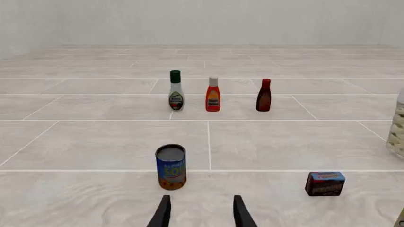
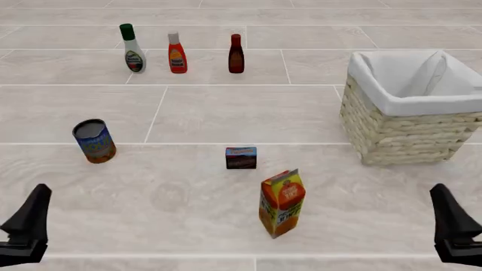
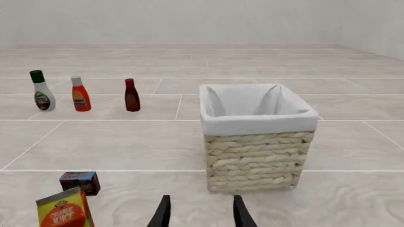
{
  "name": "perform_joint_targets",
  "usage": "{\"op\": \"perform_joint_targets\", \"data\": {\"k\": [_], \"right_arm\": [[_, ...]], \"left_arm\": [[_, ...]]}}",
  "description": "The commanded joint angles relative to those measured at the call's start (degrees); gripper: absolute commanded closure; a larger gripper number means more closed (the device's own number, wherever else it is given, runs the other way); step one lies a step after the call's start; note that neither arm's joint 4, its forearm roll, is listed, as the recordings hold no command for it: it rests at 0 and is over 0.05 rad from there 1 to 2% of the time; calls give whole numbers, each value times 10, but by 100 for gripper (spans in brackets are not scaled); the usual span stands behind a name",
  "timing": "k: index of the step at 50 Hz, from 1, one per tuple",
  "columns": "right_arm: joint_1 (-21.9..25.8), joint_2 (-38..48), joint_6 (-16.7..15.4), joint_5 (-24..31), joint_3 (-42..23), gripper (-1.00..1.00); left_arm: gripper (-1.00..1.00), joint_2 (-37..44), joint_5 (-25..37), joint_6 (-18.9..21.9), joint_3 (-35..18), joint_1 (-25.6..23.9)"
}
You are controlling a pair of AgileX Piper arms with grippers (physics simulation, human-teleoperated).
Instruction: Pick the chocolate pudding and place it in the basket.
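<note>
Bright even light, faint shadows, sharp renders

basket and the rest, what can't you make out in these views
- Basket floor: front view, hidden by its own walls and liner.
- Basket: left wrist view, cut off by the edge.
- Juice carton: right wrist view, bottom cut off.
- Pudding box label: too small to read anywhere.
- Bottle labels: too small.

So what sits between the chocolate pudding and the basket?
Nothing: in the front view the stretch of tabletop from the chocolate pudding across to the basket is bare. The orange juice carton stands nearer the camera, off that line.
</note>
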Motion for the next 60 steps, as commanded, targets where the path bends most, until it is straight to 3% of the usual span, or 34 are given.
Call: {"op": "perform_joint_targets", "data": {"k": [1,10,13,25,60], "right_arm": [[7,4,-1,0,-3,-100],[43,7,-1,10,-20,-100],[66,22,-15,12,-36,-100],[70,116,-28,-50,-58,-100],[113,290,-25,-123,-133,-100]], "left_arm": [[-100,0,0,0,0,0],[-100,0,0,0,0,0],[-100,0,0,0,0,0],[-100,0,0,0,0,0],[-100,0,0,0,0,0]]}}
